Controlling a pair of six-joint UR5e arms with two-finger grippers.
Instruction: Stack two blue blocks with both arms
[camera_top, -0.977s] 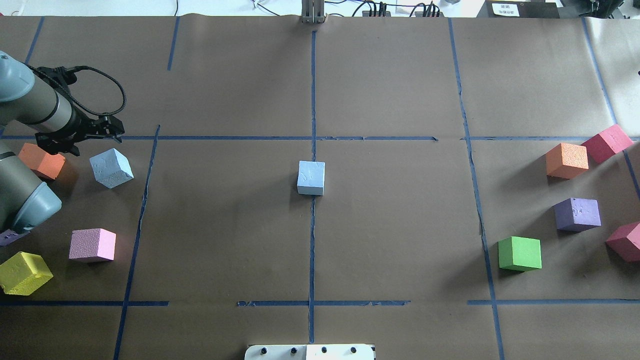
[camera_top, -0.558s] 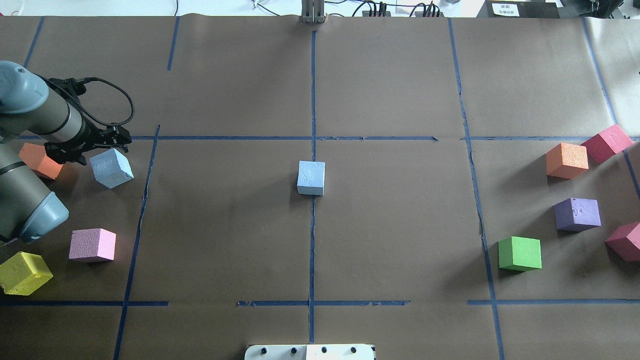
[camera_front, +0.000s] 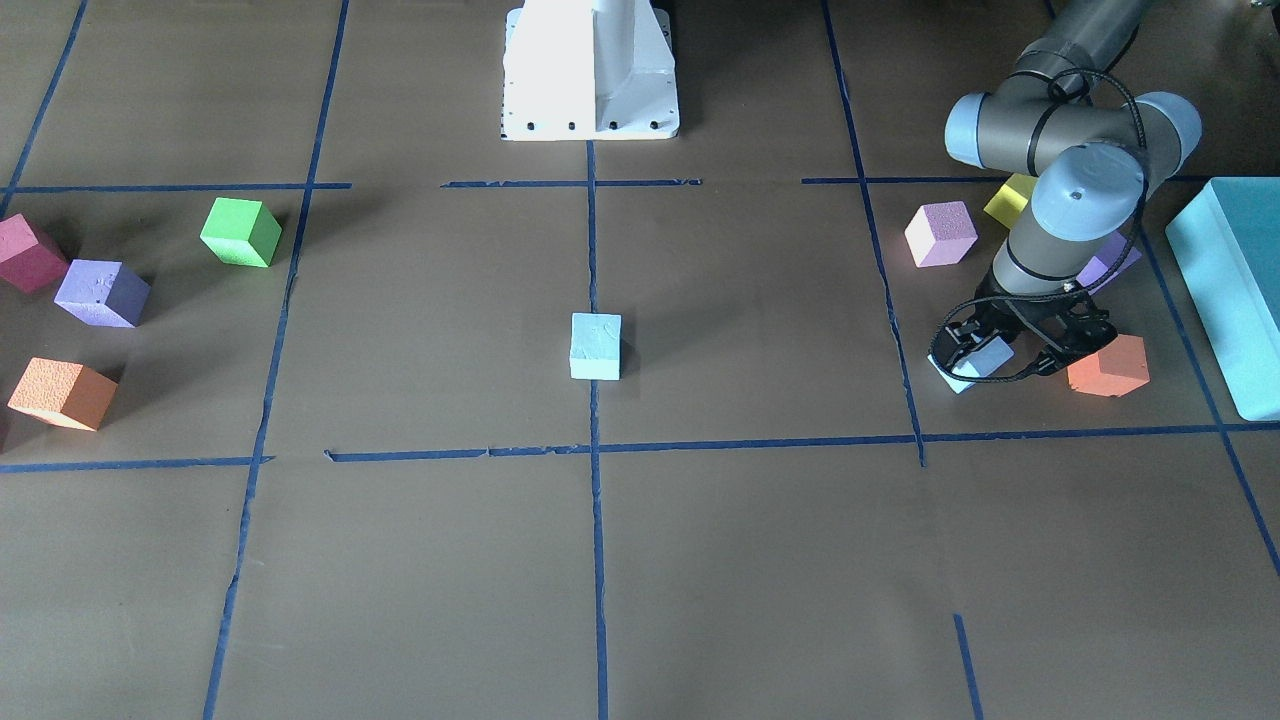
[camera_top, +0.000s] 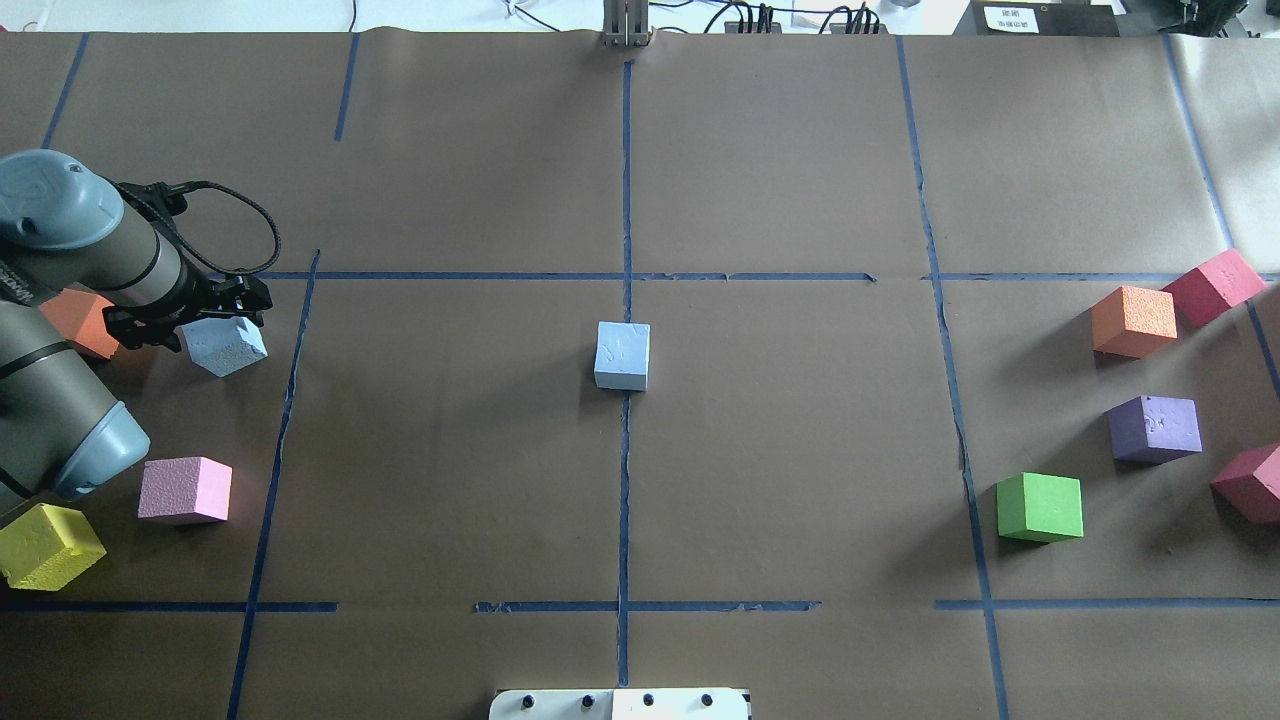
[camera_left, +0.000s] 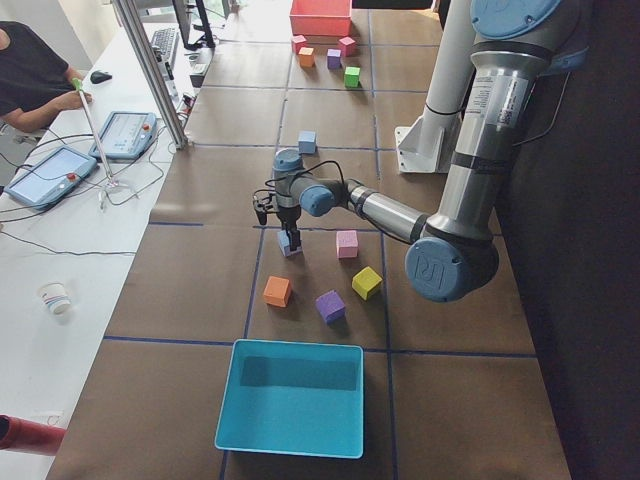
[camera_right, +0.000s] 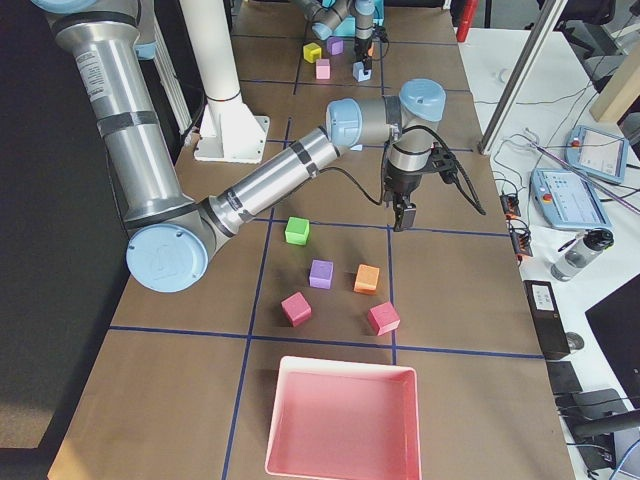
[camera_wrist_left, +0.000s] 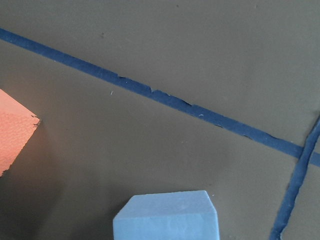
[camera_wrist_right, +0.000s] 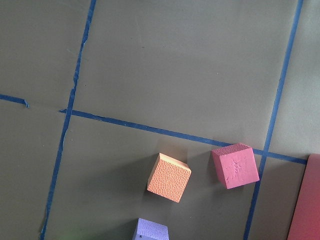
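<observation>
One blue block (camera_top: 622, 355) lies at the table's centre on the middle tape line; it also shows in the front view (camera_front: 596, 346). The other blue block (camera_top: 228, 348) lies at the left, turned at an angle, and shows in the front view (camera_front: 975, 360) and at the bottom of the left wrist view (camera_wrist_left: 167, 217). My left gripper (camera_top: 222, 318) is open and hangs low over this block, its fingers straddling it (camera_front: 985, 352). My right gripper (camera_right: 402, 222) shows only in the exterior right view, held above the table; it is open.
Near the left arm lie an orange cube (camera_top: 80, 322), a pink cube (camera_top: 185, 490), a yellow cube (camera_top: 48, 545) and a turquoise box (camera_front: 1235, 290). At the right lie green (camera_top: 1040, 507), purple (camera_top: 1155, 428), orange (camera_top: 1133, 321) and red (camera_top: 1213, 285) cubes.
My left arm has moved down and slightly sideways, bringing its gripper lower over the left blue block. No block has moved.
</observation>
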